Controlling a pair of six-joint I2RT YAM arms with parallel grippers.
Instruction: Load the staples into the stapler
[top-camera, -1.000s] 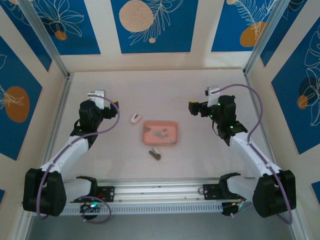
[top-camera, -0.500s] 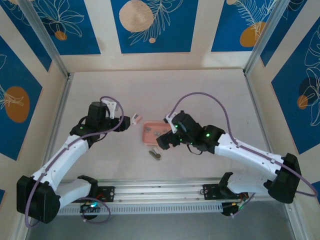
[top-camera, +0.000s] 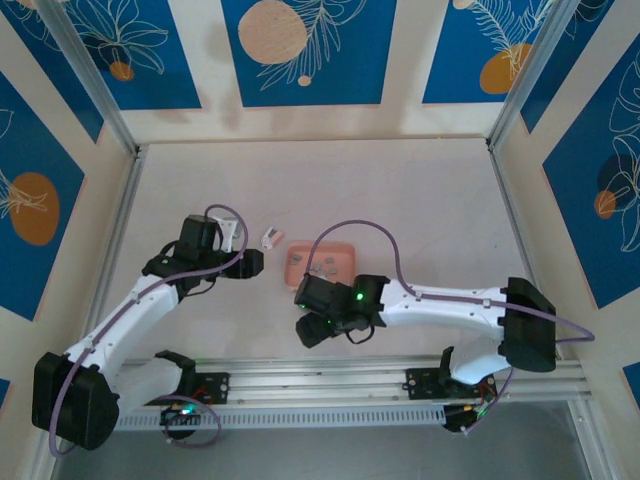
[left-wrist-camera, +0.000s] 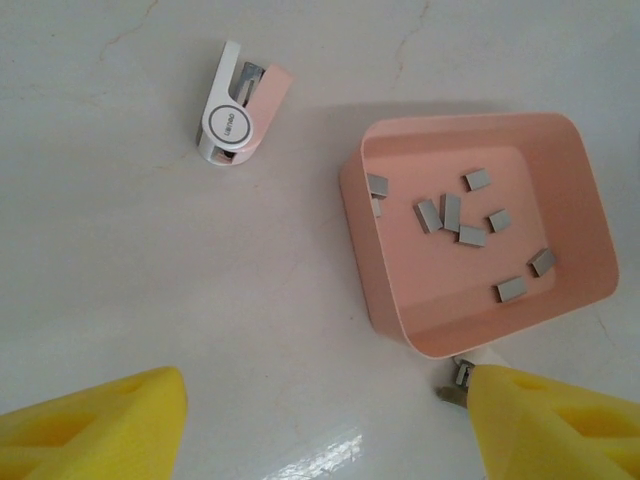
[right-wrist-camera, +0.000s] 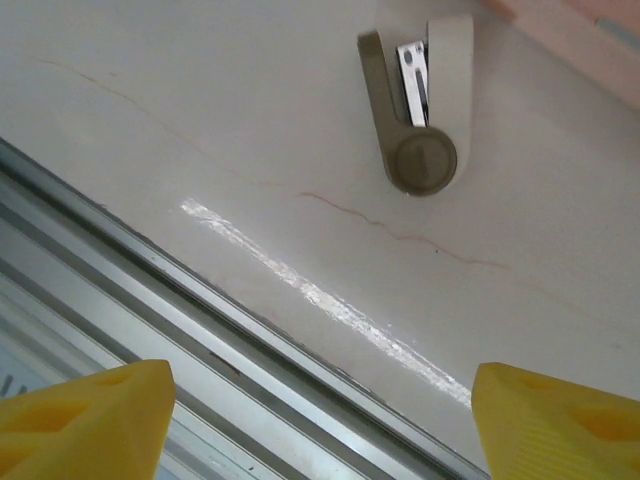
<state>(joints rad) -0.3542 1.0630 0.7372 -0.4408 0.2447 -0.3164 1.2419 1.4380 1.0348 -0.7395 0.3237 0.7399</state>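
Your right gripper (right-wrist-camera: 320, 420) has its yellow fingers spread wide with nothing between them, and it hangs low over the near edge of the table (right-wrist-camera: 250, 90). Closest to it, under the fingers, the aluminium rail (right-wrist-camera: 150, 300) runs slantwise across the wrist view. A little ahead of the fingers the grey stapler (right-wrist-camera: 415, 130) lies flat on the table. It is swung open so its metal channel shows between the two arms, with its round pivot toward the gripper. Just past the stapler you can make out a corner of the pink tray (right-wrist-camera: 570, 30), set apart from the stapler by a narrow strip of table.

Your left gripper (left-wrist-camera: 330, 425) is also spread wide and holds nothing. Right beside one of its fingers, the end of the grey stapler peeks out next to the tray's near corner. Ahead of that finger sits the tray, and the staples (left-wrist-camera: 455, 215) lie scattered loose on its floor as several small grey strips. None of them is in either stapler. Farthest out, ahead of the other finger and well apart from the tray, the pink-and-white stapler (left-wrist-camera: 240, 105) lies on its side on the table.
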